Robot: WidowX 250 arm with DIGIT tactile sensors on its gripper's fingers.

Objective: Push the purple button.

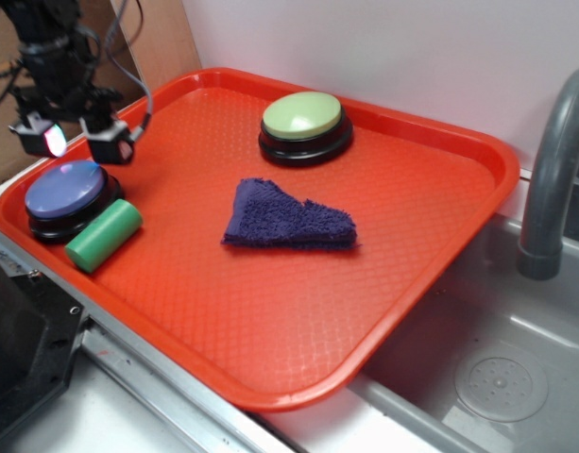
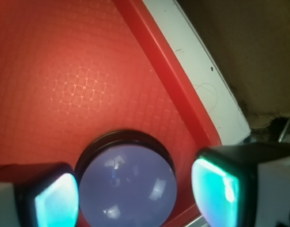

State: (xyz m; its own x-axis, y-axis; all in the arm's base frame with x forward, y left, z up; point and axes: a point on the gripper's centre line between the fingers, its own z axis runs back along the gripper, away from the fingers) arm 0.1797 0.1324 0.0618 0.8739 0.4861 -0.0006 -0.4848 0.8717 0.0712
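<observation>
Black claw (image 1: 83, 142) hangs w/ fingers spread, gripping nothing, just above & behind the purple button (image 1: 66, 189), prob lining up to press down. Button sits at the orange tray's (image 1: 270, 321) left corner, green cylinder (image 1: 104, 235) touching its front.
</observation>
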